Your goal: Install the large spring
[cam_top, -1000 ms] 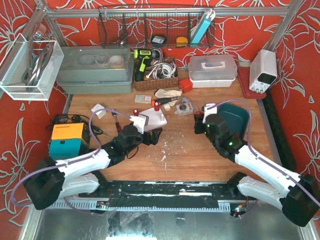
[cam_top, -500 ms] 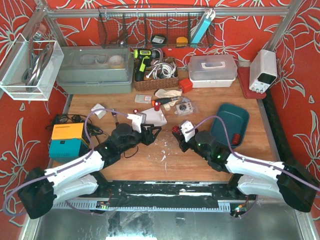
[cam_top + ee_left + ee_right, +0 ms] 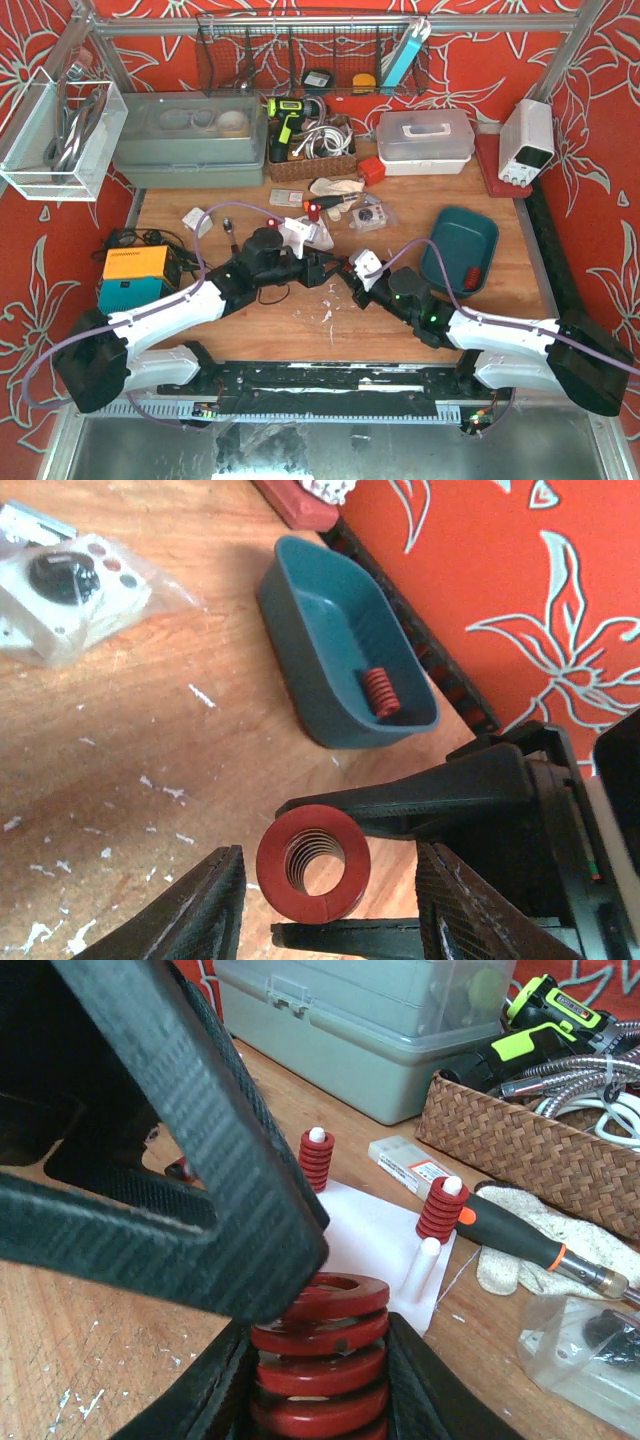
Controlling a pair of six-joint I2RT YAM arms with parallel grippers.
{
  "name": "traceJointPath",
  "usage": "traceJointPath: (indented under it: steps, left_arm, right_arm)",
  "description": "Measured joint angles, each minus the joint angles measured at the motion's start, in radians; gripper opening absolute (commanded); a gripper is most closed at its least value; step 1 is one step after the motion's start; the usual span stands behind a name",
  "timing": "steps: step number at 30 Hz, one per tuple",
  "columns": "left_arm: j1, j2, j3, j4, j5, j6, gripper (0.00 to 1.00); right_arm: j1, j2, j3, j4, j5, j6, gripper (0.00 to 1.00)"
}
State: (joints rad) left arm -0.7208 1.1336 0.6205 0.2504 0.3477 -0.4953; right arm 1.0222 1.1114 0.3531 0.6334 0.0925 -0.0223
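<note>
Where the two arms meet near the middle of the wooden surface, the large spring is held between them. Far over at nine o'clock sits an orange box on top of a teal one; I can make out no lettering on either.

From that side the left claw reaches in. Its fingers are partly spread either side of the spring with a gap on both flanks, so it is open and grips nothing. The spring is red with thick coils, and in the left wrist view it shows end-on, its hollow centre facing the lens. The right claw pinches it, clamped on the coils from both sides.

At twelve o'clock from the spring lies a white base plate. Two small red springs sit on white posts there, and one bare post stands nearest the held spring. Off the plate at about one o'clock rests a screwdriver with a black and orange handle. Near it is a small labelled box whose print is too fine to read.

Out at three o'clock stands a teal bin holding another red spring.
</note>
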Motion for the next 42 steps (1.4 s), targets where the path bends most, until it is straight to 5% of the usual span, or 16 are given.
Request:
traceJointPath:
  steps: [5,18,28,34,42]
  left_arm:
    - [0.0,0.024,0.003,-0.021,0.017,-0.001,0.57]
    - [0.0,0.072,0.008,0.008,0.096,-0.034,0.46]
    - [0.006,0.09,0.008,0.022,0.102,-0.055,0.14]
    - [0.006,0.092,0.008,0.023,0.101,-0.063,0.01]
    - [0.0,0.064,0.008,0.013,0.037,-0.047,0.0]
  right_arm:
    - [0.008,0.0,-0.007,0.003,0.001,-0.014,0.12]
    - [0.017,0.0,-0.009,0.012,0.003,-0.041,0.12]
    - [0.021,0.0,-0.02,0.026,0.013,-0.066,0.15]
    - [0.021,0.004,-0.02,0.026,0.015,-0.07,0.44]
    - [0.028,0.019,-0.019,-0.005,0.016,-0.078,0.9]
